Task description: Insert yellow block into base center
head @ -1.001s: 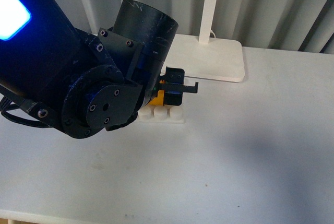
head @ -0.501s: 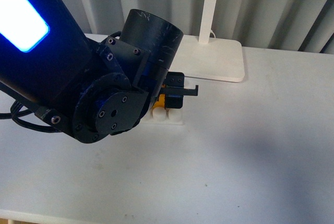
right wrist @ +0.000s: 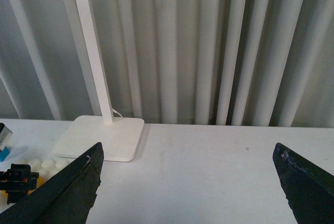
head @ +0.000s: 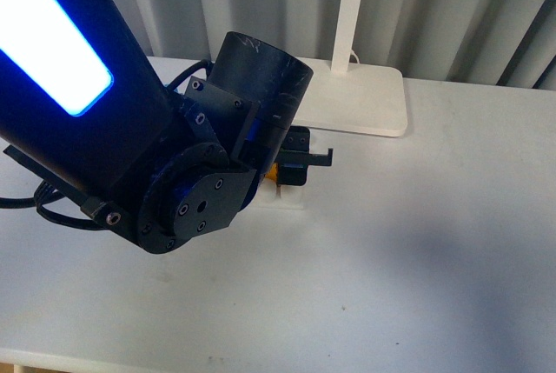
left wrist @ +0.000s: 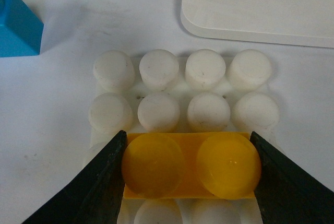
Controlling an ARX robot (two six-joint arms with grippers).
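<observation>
My left gripper [left wrist: 190,174] is shut on the yellow block [left wrist: 190,165], one black finger at each short end. The block lies flat over the white studded base [left wrist: 182,85], across its two middle columns in the third row counted from the lamp foot. Whether it is pressed down I cannot tell. In the front view the left arm hides most of the base [head: 291,201]; only a sliver of the yellow block [head: 274,175] shows beside the gripper [head: 291,164]. My right gripper [right wrist: 188,182] is open and empty above bare table, apart from the base [right wrist: 44,164].
The white lamp foot [head: 360,99] with its pole stands just behind the base and also shows in the left wrist view [left wrist: 261,4]. A blue brick [left wrist: 18,23] lies beside the base. The table's right half is bare white surface.
The left arm has swung further over the base, covering more of it. The gripper has settled slightly lower and to the right with the yellow block in it.
</observation>
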